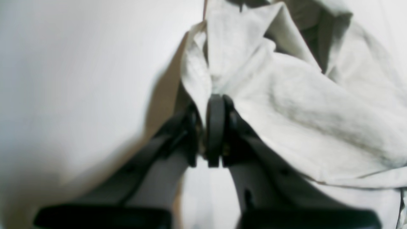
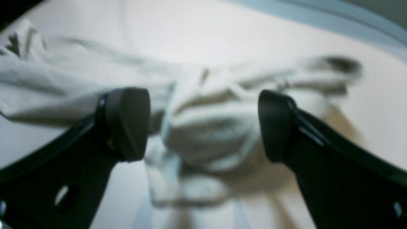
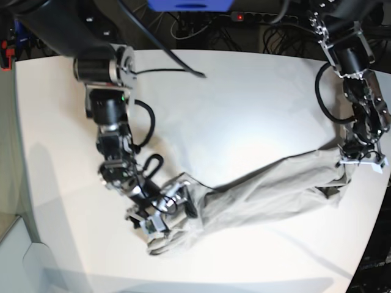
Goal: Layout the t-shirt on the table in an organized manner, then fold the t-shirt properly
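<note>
Grey-beige cotton t-shirt [image 3: 269,192] lying stretched in a rumpled band across the smooth white surface [image 3: 244,104].
The left gripper [image 1: 215,127] is pinching one end of the shirt, jaws clenched on a fold; at the shirt's other end the right gripper [image 2: 203,124] is hanging spread wide, grasping nothing.

The t-shirt [image 3: 269,192] is soft, matt woven cloth in pale grey-beige, wrinkled and bunched into ropey folds, with a faintly fuzzy nap up close. The bench [image 3: 244,104] is smooth, matt white, showing only a mild sheen under the light. The right tool [image 2: 203,124] has dark, smooth, matt rubbery-looking pads [image 2: 128,122]; the left tool [image 1: 215,127] looks like black plastic, slightly glossy.
</note>
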